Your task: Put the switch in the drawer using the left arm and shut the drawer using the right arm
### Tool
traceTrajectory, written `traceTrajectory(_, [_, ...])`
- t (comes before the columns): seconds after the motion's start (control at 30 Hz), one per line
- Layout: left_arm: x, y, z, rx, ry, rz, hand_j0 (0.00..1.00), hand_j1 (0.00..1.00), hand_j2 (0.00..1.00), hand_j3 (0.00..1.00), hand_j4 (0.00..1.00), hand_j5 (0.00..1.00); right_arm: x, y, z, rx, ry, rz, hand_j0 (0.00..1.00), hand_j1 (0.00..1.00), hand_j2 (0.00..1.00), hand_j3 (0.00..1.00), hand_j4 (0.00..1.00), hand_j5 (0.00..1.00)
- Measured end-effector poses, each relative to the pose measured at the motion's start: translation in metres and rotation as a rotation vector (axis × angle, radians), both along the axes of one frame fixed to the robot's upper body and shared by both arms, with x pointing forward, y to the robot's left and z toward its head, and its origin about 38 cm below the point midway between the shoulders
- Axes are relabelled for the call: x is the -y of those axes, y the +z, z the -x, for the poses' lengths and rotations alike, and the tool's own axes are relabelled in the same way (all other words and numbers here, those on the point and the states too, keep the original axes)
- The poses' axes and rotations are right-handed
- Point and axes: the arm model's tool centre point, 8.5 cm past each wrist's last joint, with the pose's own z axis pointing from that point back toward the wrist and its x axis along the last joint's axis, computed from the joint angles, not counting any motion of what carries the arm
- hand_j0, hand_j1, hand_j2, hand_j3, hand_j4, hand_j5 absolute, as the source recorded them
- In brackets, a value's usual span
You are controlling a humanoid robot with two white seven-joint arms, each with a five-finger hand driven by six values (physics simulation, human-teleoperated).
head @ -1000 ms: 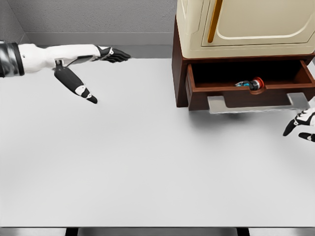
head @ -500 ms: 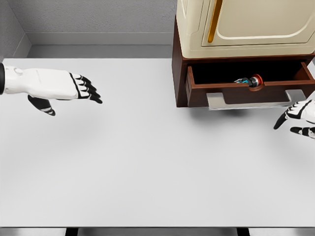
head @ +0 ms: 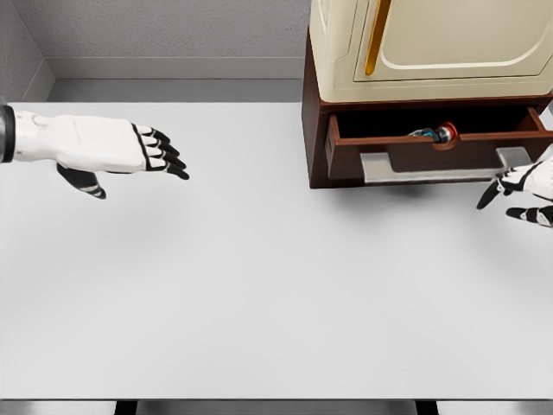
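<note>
The switch, a small teal and red part, lies inside the brown drawer, which stands partly open under the cream cabinet. A grey handle runs along the drawer front. My right hand is open at the right edge, its fingers at the handle's right end. Far to the left, my left hand hovers over the table with its fingers relaxed and nothing in it.
The white table spreads out in front. A grey wall runs along its far side, and the cabinet's brown base stands at the back right.
The drawer has slid further in, showing less of its inside. My right hand moved up to the handle. My left hand pulled back and lowered on the left.
</note>
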Motion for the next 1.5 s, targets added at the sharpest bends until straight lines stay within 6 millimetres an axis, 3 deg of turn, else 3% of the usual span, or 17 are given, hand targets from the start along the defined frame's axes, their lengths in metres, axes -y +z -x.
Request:
traceTrajectory(0.37, [0.004,0.004,0.002,0.001,-0.012,0.019,1.00,1.00,1.00,1.00,1.00,1.00,0.005,0.001,-0.010,0.005,-0.018,-0.001,0.59,0.59,0.59,0.59,0.59,0.59])
traceTrajectory(0.5, [0.004,0.003,0.002,-0.001,-0.011,0.020,1.00,1.00,1.00,1.00,1.00,1.00,0.004,0.018,-0.024,0.054,-0.019,-0.004,0.59,0.59,0.59,0.59,0.59,0.59])
traceTrajectory(0.7, [0.003,0.004,0.002,-0.001,-0.011,0.020,1.00,1.00,1.00,1.00,1.00,1.00,0.004,0.007,-0.028,0.004,-0.058,-0.106,0.59,0.59,0.59,0.59,0.59,0.59])
traceTrajectory(0.9, [0.004,0.004,0.002,-0.001,-0.011,0.020,1.00,1.00,1.00,1.00,1.00,1.00,0.002,-0.007,-0.027,-0.013,-0.033,-0.036,0.60,0.60,0.60,0.60,0.60,0.60])
traceTrajectory(1.0, [0.004,0.004,0.002,-0.001,-0.012,0.020,1.00,1.00,1.00,1.00,1.00,1.00,0.004,0.003,-0.035,0.016,-0.037,-0.028,0.60,0.60,0.60,0.60,0.60,0.60])
traceTrajectory(1.27, [0.004,0.003,0.002,-0.003,-0.013,0.021,1.00,1.00,1.00,1.00,1.00,1.00,0.007,-0.008,-0.039,-0.010,-0.050,-0.028,0.60,0.60,0.60,0.60,0.60,0.60])
traceTrajectory(1.5, [0.005,0.003,0.002,-0.003,-0.014,0.022,1.00,1.00,1.00,1.00,1.00,1.00,0.004,-0.003,-0.045,0.005,-0.047,-0.031,0.60,0.60,0.60,0.60,0.60,0.60])
